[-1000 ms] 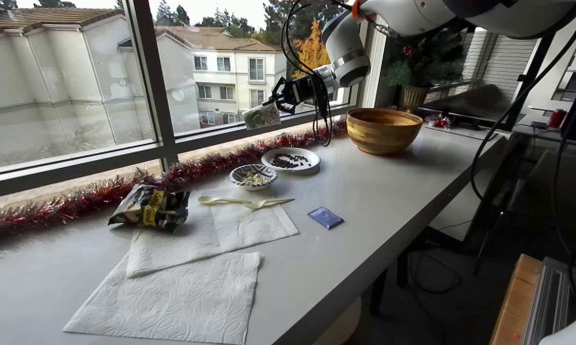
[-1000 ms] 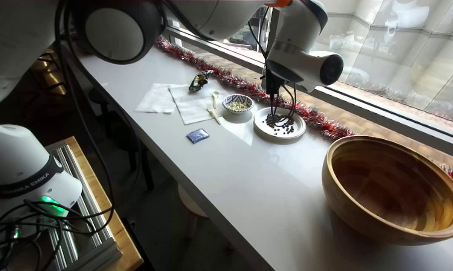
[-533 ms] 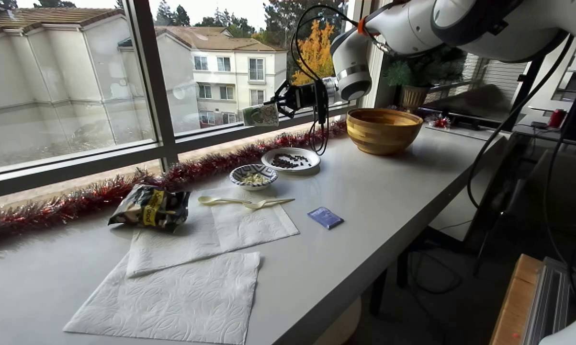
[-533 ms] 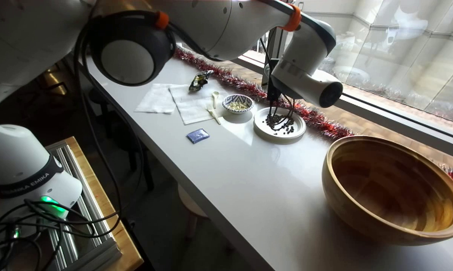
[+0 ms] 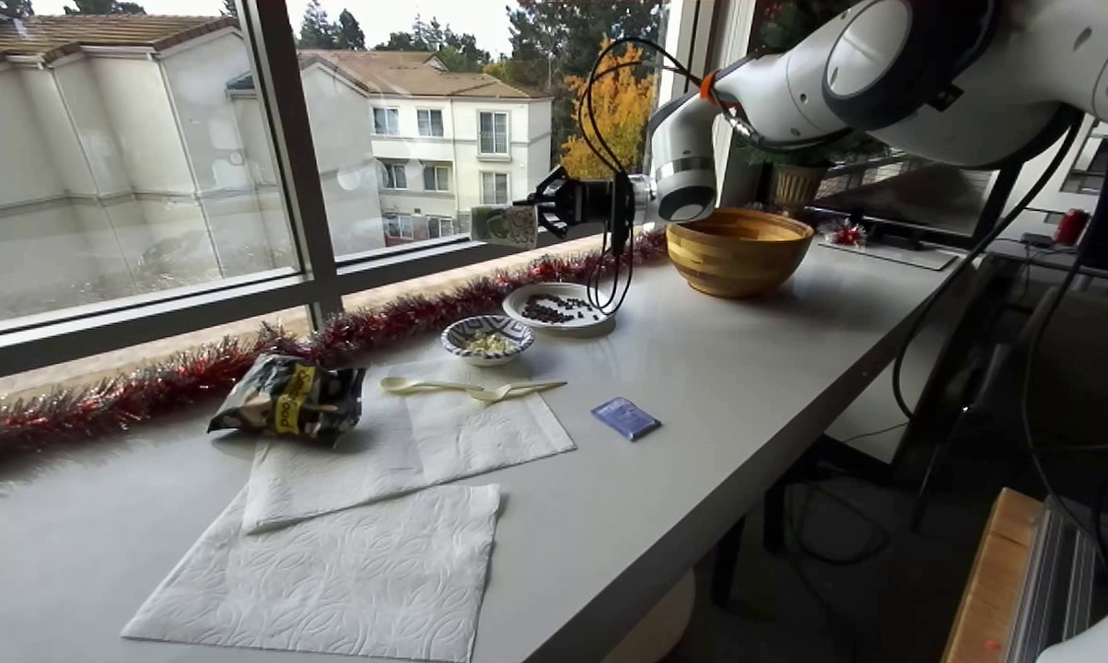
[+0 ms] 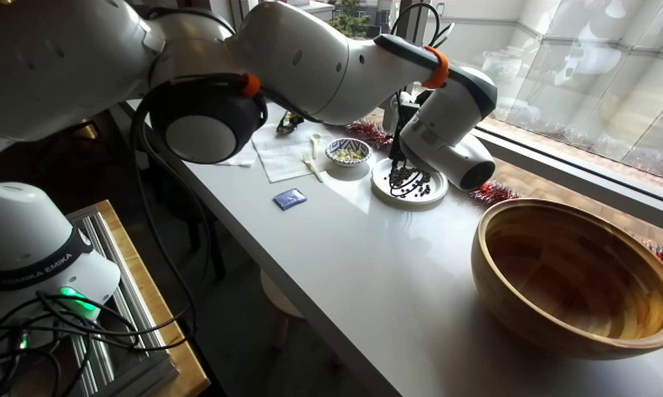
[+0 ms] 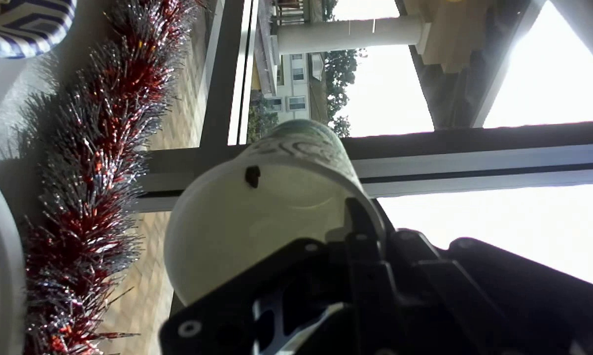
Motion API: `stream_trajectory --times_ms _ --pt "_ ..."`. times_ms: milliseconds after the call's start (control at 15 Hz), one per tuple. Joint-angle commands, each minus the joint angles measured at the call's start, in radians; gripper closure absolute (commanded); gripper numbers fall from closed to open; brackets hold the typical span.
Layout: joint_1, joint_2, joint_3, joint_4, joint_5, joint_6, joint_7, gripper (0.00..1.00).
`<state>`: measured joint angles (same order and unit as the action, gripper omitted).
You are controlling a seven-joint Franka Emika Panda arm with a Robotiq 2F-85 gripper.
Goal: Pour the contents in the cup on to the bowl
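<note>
I see the gripper (image 5: 529, 203) nearly closed, pinching the wall of the cup (image 5: 506, 226), which lies sideways in the air with 1 dark piece (image 7: 252, 176) inside. The wooden bowl (image 5: 738, 262) stands to the right, well apart.

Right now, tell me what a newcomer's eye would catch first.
Likely the big wooden bowl, at the lower right of an exterior view. Next, the small printed cup that the pincer holds sideways in mid-air, a dark bit inside it. Then the red-and-silver tinsel running along below the window frame.
</note>
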<state>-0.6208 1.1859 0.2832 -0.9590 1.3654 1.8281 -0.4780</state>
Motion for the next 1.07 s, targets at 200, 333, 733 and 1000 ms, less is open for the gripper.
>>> stream_trajectory --times_ms 200,333,733,1000 --pt "-0.05 0.095 0.061 0.109 0.036 -0.094 0.034 0.99" --pt "-0.059 0.11 0.077 0.124 0.038 -0.107 0.042 0.99" --pt "-0.071 0.147 0.12 0.159 0.034 -0.112 0.048 0.99" --pt "-0.072 0.163 0.138 0.182 0.029 -0.107 0.05 0.99"
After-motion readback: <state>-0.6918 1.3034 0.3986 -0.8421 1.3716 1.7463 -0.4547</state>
